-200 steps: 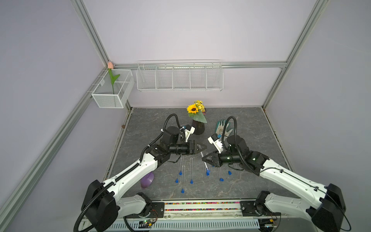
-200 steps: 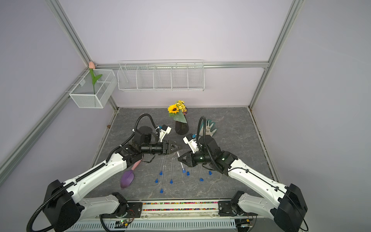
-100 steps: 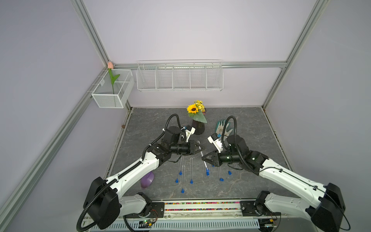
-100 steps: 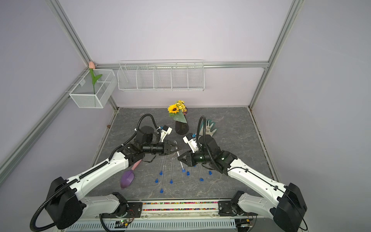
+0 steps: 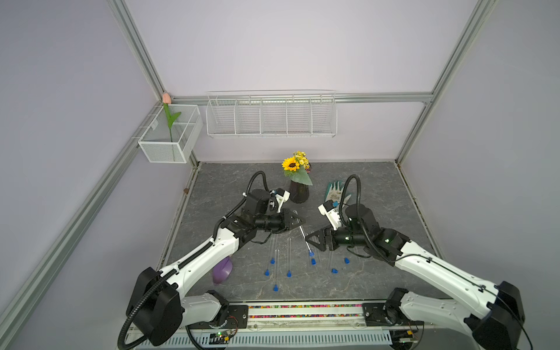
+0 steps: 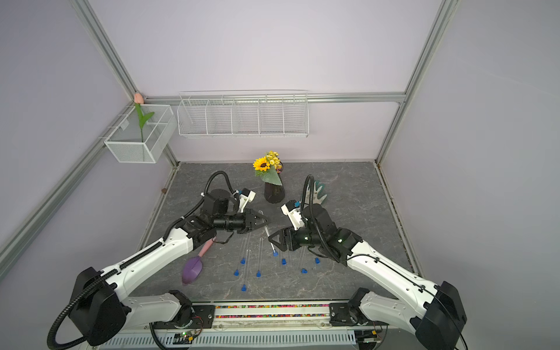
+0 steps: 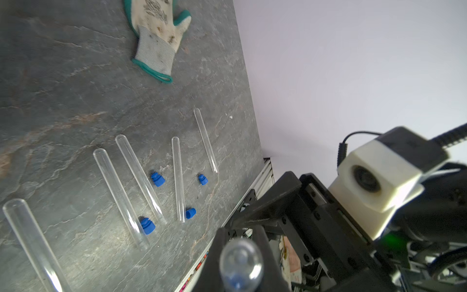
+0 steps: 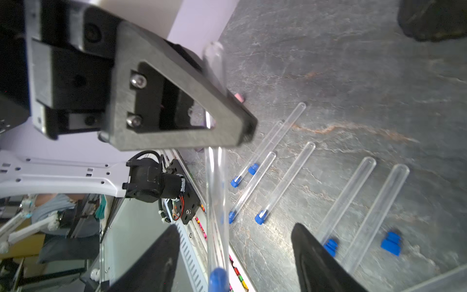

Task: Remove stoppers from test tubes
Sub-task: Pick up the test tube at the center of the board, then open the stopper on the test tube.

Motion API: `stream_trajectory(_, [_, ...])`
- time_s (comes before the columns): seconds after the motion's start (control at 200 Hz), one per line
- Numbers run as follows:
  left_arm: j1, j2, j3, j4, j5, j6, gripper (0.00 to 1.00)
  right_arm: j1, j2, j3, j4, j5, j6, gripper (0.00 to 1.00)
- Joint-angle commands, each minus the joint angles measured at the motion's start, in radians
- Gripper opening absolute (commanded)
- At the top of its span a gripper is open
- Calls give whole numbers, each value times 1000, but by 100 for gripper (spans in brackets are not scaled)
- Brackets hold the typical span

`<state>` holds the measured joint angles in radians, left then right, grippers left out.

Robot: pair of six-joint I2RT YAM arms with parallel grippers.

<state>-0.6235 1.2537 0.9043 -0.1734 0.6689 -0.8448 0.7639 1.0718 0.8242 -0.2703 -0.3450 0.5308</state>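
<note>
Seen from above, two white-and-black robot arms were angled inward over a grey, stone-patterned tabletop (image 5: 363, 188). The left end effector (image 5: 300, 223) was closed on a clear test tube (image 5: 304, 238) near its rounded end. It held the tube slanted and raised above the tabletop, in the space between the two arms. A blue stopper (image 5: 310, 253) sat in the tube's other end.

The right end effector (image 8: 235, 227) stood open at that stoppered end. In the right wrist view its two dark fingers (image 8: 310, 252) were spread wide on either side of the tube, with a clear gap on each side and no contact.

On the tabletop, toward the left arm's side, lay four capped test tubes (image 5: 288, 256). Each had a blue stopper in the end nearest the robot's base. Toward the right arm's side lay open test tubes (image 7: 141, 177) with loose stoppers (image 7: 158, 179) just beside them. In both top views the right end effector partly covered these.

A purple scoop (image 6: 192, 269) with a pink handle lay partly under the left arm. Farther back stood a dark vase (image 5: 298, 191) holding a sunflower. Near it, a white gardening glove (image 5: 335, 191) with green trim lay flat
</note>
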Motion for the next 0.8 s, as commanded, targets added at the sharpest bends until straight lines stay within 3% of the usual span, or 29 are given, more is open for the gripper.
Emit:
stream_trajectory(0.0, [49, -52, 3, -32, -76, -97, 0, -43, -30, 0, -46, 60, 21, 77])
stream_trajectory(0.11, [120, -91, -43, -3, -102, -220, 0, -81, -56, -36, 39, -7, 83, 78])
stream_trajectory(0.29, [190, -125, -149, 199, -70, -445, 0, -99, -44, -81, 228, -140, 201, 78])
stream_trajectory(0.52, [190, -145, -151, 215, -67, -461, 0, -95, 36, -122, 462, -230, 340, 79])
stream_trajectory(0.795, [197, -155, -150, 204, -72, -451, 0, -62, 82, -117, 528, -235, 378, 73])
